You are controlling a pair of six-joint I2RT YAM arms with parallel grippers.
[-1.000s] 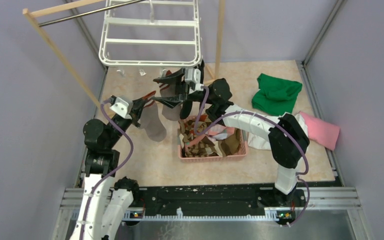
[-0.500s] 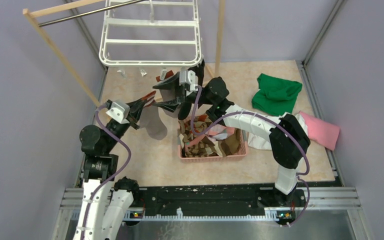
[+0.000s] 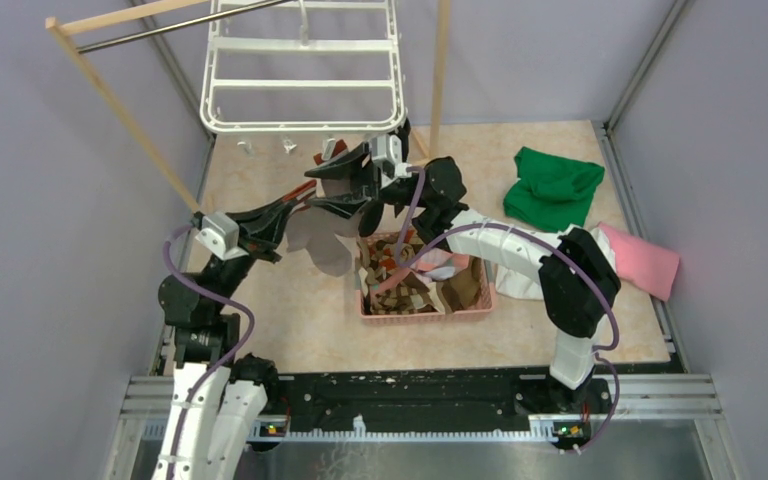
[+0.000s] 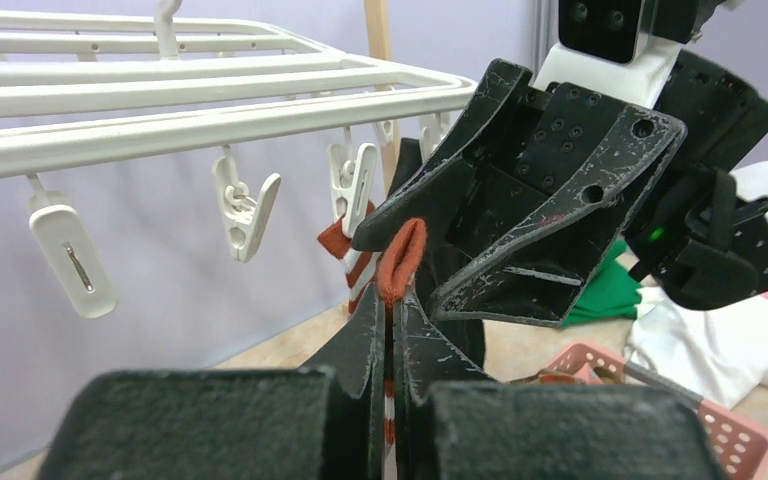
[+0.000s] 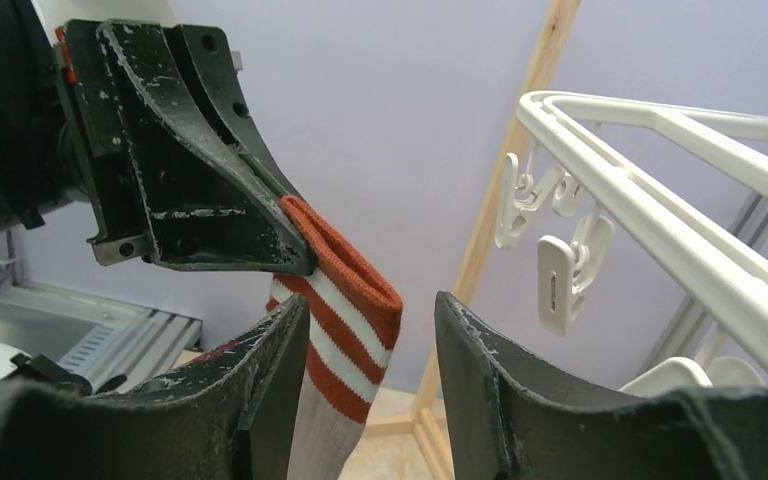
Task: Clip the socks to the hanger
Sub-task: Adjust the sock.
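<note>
The left claw [image 4: 392,330] is clamped on the sock [image 4: 402,258]; the right claw [image 5: 370,305], apart around its top, should squeeze tight before the left lets go.

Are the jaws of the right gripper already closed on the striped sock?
No, the jaws of the right gripper stand apart, and open space shows between the striped sock and one jaw.
</note>
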